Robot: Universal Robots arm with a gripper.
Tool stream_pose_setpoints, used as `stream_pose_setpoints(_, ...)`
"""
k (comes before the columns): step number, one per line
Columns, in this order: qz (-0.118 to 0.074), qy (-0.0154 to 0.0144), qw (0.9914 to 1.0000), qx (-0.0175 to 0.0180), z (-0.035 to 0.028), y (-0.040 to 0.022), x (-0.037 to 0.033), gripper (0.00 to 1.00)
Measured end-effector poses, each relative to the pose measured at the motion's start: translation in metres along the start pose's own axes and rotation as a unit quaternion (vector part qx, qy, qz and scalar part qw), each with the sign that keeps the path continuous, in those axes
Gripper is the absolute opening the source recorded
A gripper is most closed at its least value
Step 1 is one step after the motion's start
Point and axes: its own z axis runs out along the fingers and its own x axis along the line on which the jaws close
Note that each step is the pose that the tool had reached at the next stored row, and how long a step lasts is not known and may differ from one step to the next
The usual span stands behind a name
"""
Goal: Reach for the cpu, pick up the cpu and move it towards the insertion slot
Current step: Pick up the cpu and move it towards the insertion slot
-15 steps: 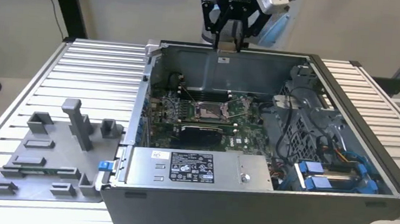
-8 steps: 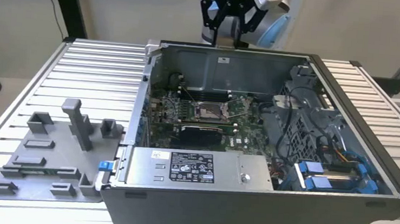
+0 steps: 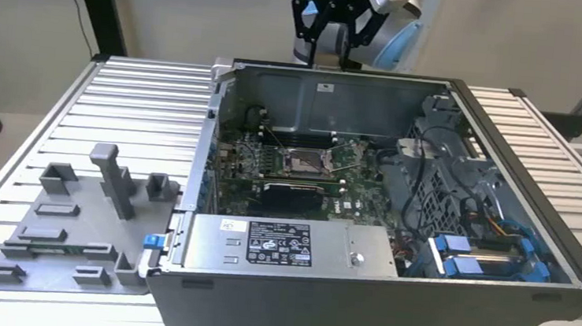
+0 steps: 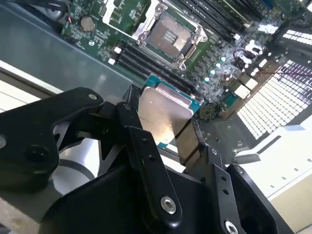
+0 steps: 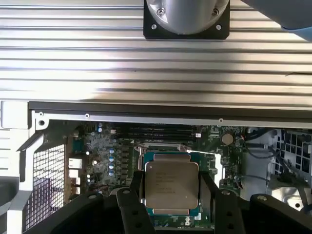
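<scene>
We see the cpu [image 5: 171, 189], silvery face toward both wrist cameras, clamped between the fingers [image 4: 146, 146] of the gripper [image 4: 168, 127]; in the exterior view the gripper [image 3: 329, 36] hangs above the rear wall of the computer case [image 3: 364, 296], well above the board. We judge the pick done and the carry toward the insertion slot [image 4: 168, 36] in hand; the slot [image 3: 307, 162] lies open on the green circuit board [image 3: 357, 189], its metal frame raised. The next move, as we read it, calls for a level descent squared to that frame; a tilted chip could catch its edge.

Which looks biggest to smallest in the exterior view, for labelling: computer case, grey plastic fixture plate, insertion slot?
1. computer case
2. grey plastic fixture plate
3. insertion slot
The ranking is clear, since all three sit at similar range.
</scene>
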Motion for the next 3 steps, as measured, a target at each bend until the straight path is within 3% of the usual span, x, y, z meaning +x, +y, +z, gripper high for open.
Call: stream_pose_setpoints(3,0.0,0.0,1.0,0.0,0.0,0.0002,0.0,0.0)
